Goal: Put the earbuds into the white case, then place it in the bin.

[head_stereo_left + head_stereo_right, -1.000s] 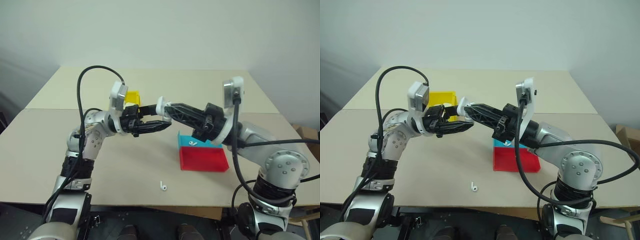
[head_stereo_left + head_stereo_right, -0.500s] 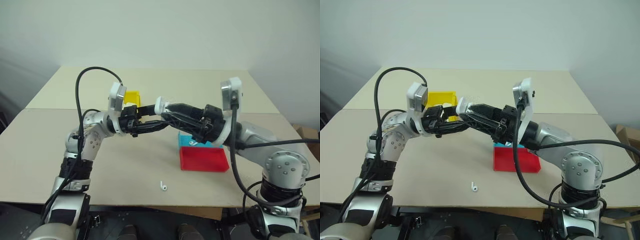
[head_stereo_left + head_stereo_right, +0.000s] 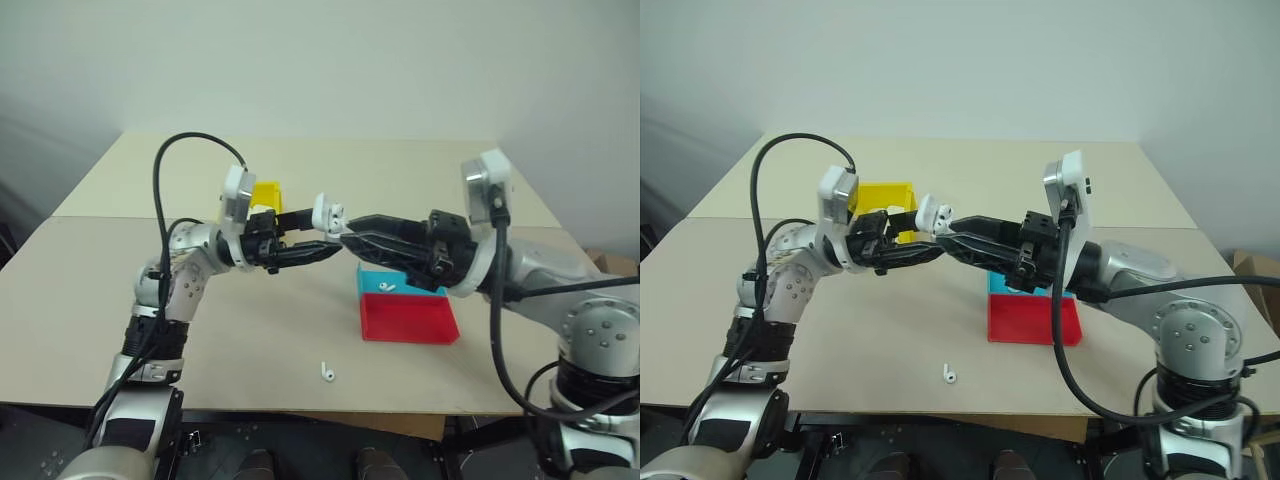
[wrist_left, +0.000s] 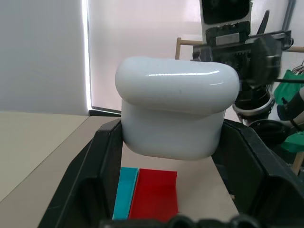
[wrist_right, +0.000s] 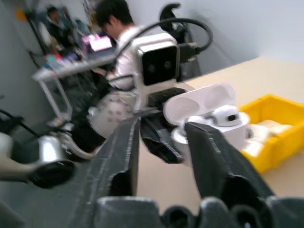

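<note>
Above the middle of the table (image 3: 250, 310), the left gripper (image 3: 322, 232) is clamping the white case (image 3: 327, 213) tight between its fingers, lid flipped up, two earbuds (image 5: 225, 115) sitting inside. Facing it, the right gripper (image 3: 345, 238) is holding its jaws a little apart just beside the case, gripping nothing. Behind them the bin (image 3: 883, 196) is resting; another earbud (image 3: 326, 374) is lying near the table's front edge.

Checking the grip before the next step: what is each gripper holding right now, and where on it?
The left gripper clamps the white case by its lower body. The right gripper holds nothing.
</note>
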